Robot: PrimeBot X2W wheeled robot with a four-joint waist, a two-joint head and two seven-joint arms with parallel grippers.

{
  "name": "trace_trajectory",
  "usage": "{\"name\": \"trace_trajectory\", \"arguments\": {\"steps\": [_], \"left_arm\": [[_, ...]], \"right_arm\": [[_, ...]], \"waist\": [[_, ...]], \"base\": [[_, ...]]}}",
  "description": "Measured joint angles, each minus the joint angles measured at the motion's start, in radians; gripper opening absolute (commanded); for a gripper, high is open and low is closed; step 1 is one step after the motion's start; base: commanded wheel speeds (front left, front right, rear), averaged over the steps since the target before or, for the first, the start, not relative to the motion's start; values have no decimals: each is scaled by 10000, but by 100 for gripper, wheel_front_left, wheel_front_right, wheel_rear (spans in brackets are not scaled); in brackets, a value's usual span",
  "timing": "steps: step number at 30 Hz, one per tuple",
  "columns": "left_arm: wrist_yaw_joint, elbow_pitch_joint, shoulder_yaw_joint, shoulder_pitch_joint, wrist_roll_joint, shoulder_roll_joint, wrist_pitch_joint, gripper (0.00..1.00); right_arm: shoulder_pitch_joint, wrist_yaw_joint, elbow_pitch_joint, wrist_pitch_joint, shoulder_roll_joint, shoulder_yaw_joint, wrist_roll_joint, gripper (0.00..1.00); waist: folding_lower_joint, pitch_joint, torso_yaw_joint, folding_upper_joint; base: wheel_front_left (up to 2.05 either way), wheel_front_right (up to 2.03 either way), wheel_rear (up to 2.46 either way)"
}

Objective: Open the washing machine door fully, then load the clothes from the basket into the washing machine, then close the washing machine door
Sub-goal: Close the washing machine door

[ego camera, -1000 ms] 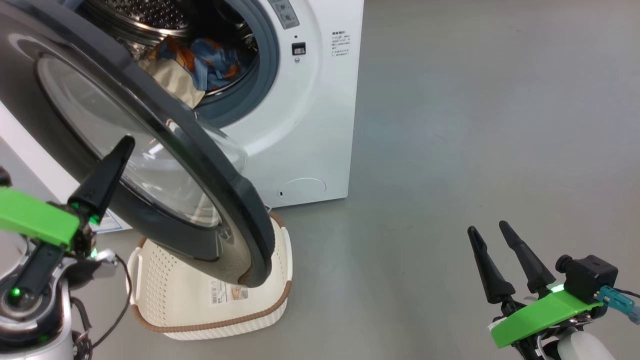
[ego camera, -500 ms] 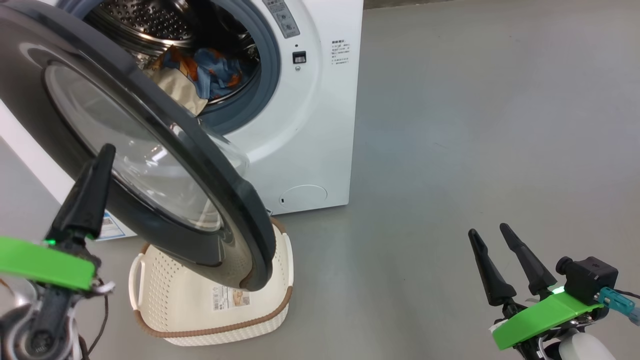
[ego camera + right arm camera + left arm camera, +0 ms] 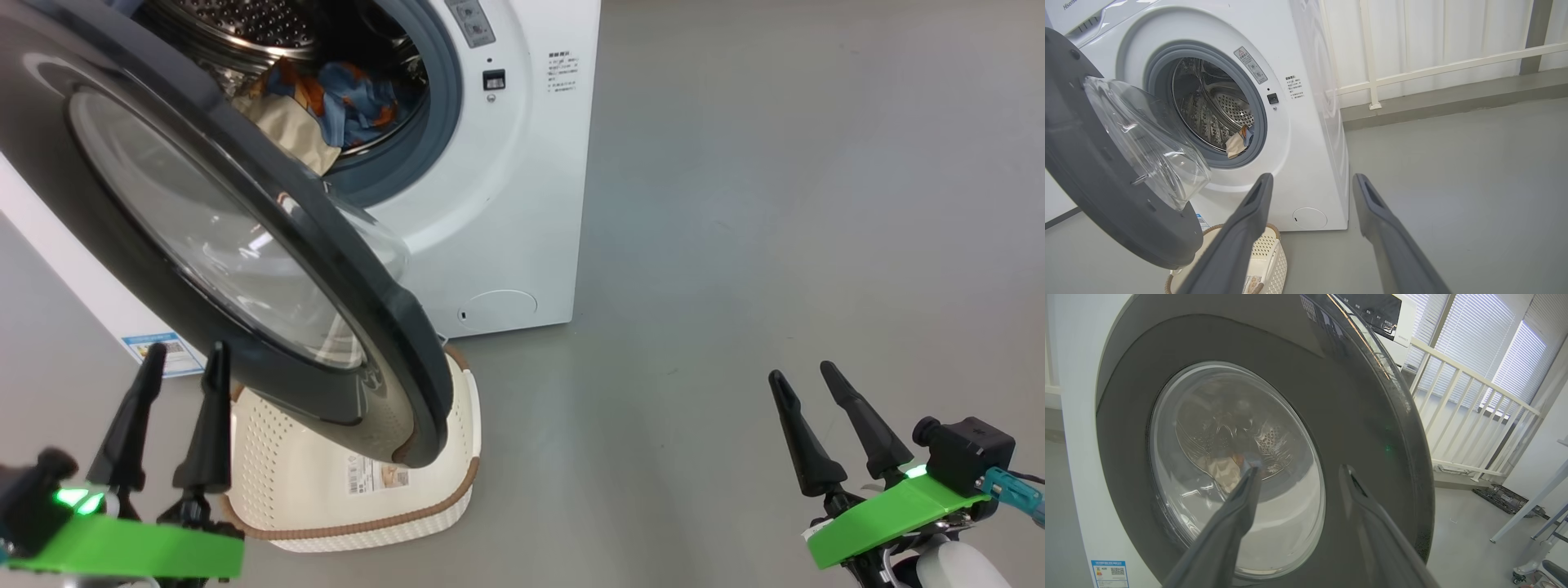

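The white washing machine (image 3: 506, 204) stands at the top left, its drum holding the blue, orange and beige clothes (image 3: 326, 106). The washing machine door (image 3: 245, 245) hangs partly open, its black rim reaching out over the empty cream basket (image 3: 351, 498) on the floor. My left gripper (image 3: 186, 349) is open, low and left of the door's outer face, clear of it. In the left wrist view that gripper (image 3: 1299, 468) points at the door (image 3: 1355, 416). My right gripper (image 3: 800, 371) is open and empty over the floor at lower right, facing the machine (image 3: 1306, 163) and basket (image 3: 1265, 253).
A blue energy sticker (image 3: 162, 351) and a round flap (image 3: 494, 309) mark the machine's lower front. Bare grey floor (image 3: 775, 204) spreads to the right. A white railing (image 3: 1474, 396) and slanted white frame legs (image 3: 1527, 506) stand behind and beside the machine.
My left gripper has dropped from against the door's outer face to the lower left, with both fingers now showing apart. The door, the basket and my right gripper stay about where they were.
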Motion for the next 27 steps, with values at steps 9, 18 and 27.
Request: {"name": "trace_trajectory", "arguments": {"steps": [9, 18, 27], "left_arm": [[6, 1331, -109, 639, 984, -188, -1950, 100], [15, 1870, 17, 668, 2111, -535, -2222, 100], [4, 1705, 353, 668, 2941, -1020, -2222, 100]], "right_arm": [[0, 0, -33, 0, -12, -33, 0, 100], [-1, 0, -75, 0, -25, -75, -4, 100], [-10, 0, -84, 0, -40, -111, -31, 100]], "waist": [[0, 90, -116, 0], [0, 211, -133, 0], [0, 372, -68, 0]], "base": [[0, 0, 0], [0, 0, 0], [0, 0, 0]]}}
